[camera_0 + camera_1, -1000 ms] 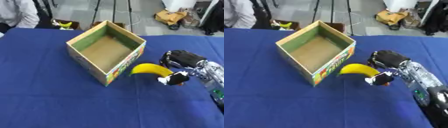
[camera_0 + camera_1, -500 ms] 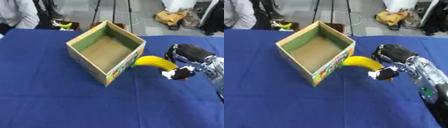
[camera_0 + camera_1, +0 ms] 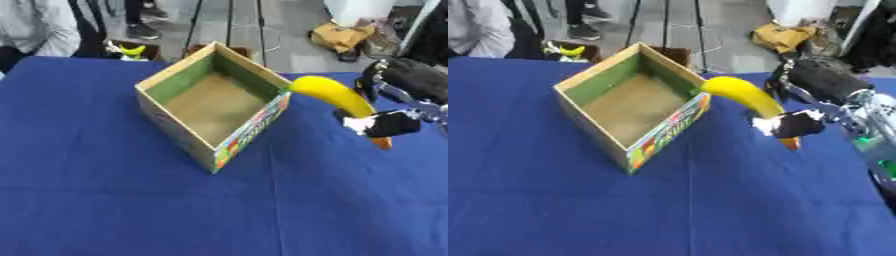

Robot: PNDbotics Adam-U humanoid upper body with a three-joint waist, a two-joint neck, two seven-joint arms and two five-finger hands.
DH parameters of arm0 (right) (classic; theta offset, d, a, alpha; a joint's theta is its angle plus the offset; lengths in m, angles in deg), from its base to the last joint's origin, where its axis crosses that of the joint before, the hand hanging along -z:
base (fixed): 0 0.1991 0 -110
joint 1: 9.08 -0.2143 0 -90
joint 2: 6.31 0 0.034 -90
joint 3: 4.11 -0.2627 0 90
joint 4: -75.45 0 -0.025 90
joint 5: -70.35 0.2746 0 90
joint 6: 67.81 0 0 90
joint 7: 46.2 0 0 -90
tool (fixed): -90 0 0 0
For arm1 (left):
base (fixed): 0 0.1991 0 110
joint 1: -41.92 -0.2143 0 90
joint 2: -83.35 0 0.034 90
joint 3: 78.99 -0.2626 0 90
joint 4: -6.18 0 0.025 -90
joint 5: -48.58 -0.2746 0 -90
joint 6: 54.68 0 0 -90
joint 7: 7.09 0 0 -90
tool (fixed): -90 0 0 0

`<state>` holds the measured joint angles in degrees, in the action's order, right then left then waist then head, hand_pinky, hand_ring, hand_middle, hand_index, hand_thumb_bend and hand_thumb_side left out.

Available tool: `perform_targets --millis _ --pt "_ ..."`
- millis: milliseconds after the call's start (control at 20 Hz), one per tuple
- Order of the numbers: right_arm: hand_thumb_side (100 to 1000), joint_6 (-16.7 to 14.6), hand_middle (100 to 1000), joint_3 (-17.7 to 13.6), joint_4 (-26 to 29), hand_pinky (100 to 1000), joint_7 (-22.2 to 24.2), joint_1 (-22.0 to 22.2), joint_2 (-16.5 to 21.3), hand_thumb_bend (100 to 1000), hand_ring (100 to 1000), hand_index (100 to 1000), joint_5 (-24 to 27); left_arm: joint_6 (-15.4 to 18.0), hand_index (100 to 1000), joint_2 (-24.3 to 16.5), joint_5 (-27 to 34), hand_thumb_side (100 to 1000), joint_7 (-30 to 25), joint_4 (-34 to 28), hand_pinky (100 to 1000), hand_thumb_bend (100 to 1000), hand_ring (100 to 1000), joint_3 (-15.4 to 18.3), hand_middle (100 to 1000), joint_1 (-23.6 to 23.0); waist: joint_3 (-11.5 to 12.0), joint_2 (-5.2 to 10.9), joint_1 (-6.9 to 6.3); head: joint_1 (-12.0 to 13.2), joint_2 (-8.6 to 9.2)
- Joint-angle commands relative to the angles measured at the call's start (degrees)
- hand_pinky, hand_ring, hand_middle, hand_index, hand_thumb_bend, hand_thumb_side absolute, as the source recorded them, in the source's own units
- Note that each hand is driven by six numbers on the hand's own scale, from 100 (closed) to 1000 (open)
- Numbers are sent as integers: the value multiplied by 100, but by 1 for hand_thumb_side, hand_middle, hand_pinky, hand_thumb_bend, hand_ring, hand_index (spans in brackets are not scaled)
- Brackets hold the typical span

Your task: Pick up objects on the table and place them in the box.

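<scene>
We saw wide bare blue cloth [image 3: 114,200] from 6 to 9 o'clock of the box [image 3: 214,150], its near corner pointing at 6. The right hand [image 3: 798,124] came in from 3 o'clock, its fingers curled round the banana [image 3: 334,95] near the blossom end. The banana hung clear of the cloth, its green stem just beside the box's right rim. The box was open cardboard, green-walled inside with a brown floor, with a printed side. The banana was smooth, curved, yellow.
</scene>
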<state>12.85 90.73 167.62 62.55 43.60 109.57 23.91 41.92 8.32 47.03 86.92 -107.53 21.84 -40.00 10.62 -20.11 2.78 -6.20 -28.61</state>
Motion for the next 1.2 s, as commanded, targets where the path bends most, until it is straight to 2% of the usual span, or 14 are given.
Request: perform_targets --millis 50,700,900,1050,1100,1200 --pt "654 54 339 -126 189 637 -7 -124 333 100 645 478 201 -4 475 -99 -23 1000 -2 -88 247 100 315 39 409 29 9 137 3 8 22" --pt "648 159 332 -114 -113 633 -106 -603 569 100 643 471 451 0 473 -129 -44 1000 -57 -88 247 100 313 3 408 54 211 90 126 -105 110" --pt "578 189 329 -105 -210 632 -168 -785 571 100 641 470 486 8 472 -134 -59 1000 -74 -88 248 100 312 -6 408 70 292 55 174 -157 163" --pt "578 207 329 -93 -256 632 -203 -845 574 100 641 470 501 10 472 -134 -67 1000 -82 -88 248 100 312 -9 408 73 316 45 187 -171 177" --pt "513 210 324 -94 -263 631 -211 -855 574 100 638 468 503 10 472 -134 -69 1000 -83 -88 248 100 312 -9 408 72 323 42 191 -176 181" --pt "506 264 321 -112 -328 631 -243 -980 569 100 636 465 527 14 472 -132 -80 1000 -95 -88 248 100 311 -15 408 80 423 6 236 -246 230"
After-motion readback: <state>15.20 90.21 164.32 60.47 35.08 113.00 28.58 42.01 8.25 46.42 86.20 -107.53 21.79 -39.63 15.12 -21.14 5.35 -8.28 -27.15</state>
